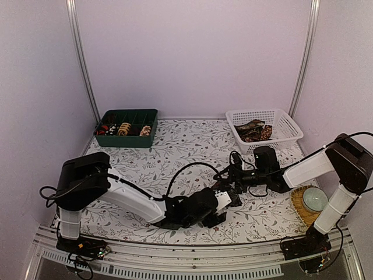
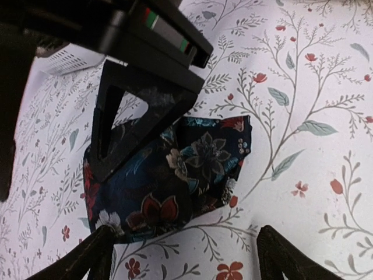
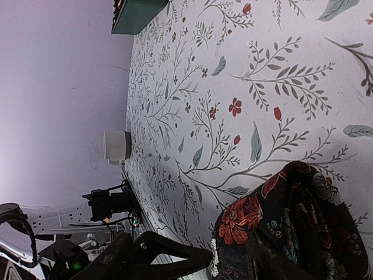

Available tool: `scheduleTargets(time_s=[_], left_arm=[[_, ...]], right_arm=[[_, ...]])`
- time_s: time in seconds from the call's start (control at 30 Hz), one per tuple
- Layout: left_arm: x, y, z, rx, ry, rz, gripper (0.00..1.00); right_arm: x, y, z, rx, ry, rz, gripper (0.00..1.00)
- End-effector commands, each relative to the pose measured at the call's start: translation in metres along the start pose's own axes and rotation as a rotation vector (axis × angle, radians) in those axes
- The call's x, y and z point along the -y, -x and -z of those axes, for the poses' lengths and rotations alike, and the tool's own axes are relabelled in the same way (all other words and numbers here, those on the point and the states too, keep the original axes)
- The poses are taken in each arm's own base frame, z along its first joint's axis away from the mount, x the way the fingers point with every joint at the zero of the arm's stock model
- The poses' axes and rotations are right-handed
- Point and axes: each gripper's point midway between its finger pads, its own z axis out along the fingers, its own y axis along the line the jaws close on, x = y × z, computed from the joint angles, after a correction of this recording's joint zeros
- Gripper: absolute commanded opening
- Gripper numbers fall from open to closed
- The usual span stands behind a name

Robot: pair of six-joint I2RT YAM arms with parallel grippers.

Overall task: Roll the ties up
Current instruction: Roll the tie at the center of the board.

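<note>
Black cloth with red and teal flowers: tie (image 2: 175, 181) bunched into a loose bundle, flat on the desk (image 2: 303, 76), around the middle and toward the front edge. Pattern sharp up close: big dark blossom in the centre, red petals along the lower edge. Left gripper (image 2: 186, 232) low over it, fingers (image 2: 87, 259) spread wide, one off each side of the bundle's near end, pinching nothing. Right gripper (image 1: 234, 177) in from the right edge, nose to nose with the left over the same bundle; one black triangular finger (image 2: 137, 111) laid across the tie's left part in the left wrist view. From the right wrist, bundle bulging just beside that gripper's one visible finger (image 3: 163, 252), the other hidden: clamped on the cloth or merely resting against it, cannot tell. Over at the back right corner: white basket (image 1: 287, 135) with more ties (image 1: 254, 130) heaped loose inside. Back left corner: green tray (image 1: 125, 142), a few coiled ties (image 1: 123, 129) in its compartments, exactly which compartments too small to say. Front right corner: pale bowl (image 1: 315, 199) on a woven mat (image 1: 298, 204), just beside the right arm (image 1: 344, 175) at its base. Black cable (image 1: 186, 169) looping across the desk near the middle, left of the grippers.
</note>
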Motion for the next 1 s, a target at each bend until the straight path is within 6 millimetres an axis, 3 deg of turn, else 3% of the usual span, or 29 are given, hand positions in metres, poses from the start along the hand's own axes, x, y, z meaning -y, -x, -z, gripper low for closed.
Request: scheduleTargets(time_s=[0.0,0.03,0.2,0.37,0.53,0.73,0.97], left_arm=[[0.004,-0.013,0.025,-0.045,-0.094,0.127,0.85],[-0.002,-0.004,0.038,-0.021,-0.106,0.161,0.85],[-0.022,-0.005,0.06,0.006,-0.174,0.335,0.85],[-0.064,0.004,0.061,0.058,-0.237,0.601,0.85],[-0.089,0.011,0.057,0.118,-0.383,0.846,0.85],[-0.093,0.0,0.035,0.062,-0.503,1.005,0.83],[-0.071,-0.018,0.01,-0.055,-0.585,1.035,0.79]], right_arm=[[0.034,-0.028,0.001,-0.066,-0.112,-0.065,0.66],[0.034,-0.028,0.001,-0.066,-0.11,-0.061,0.66],[0.031,-0.025,0.001,-0.063,-0.107,-0.028,0.66],[0.025,-0.023,0.003,-0.057,-0.098,0.034,0.66],[0.021,-0.021,0.003,-0.064,-0.092,0.109,0.65],[0.021,-0.025,0.004,-0.071,-0.071,0.131,0.65],[0.02,-0.026,0.005,-0.062,-0.065,0.142,0.63]])
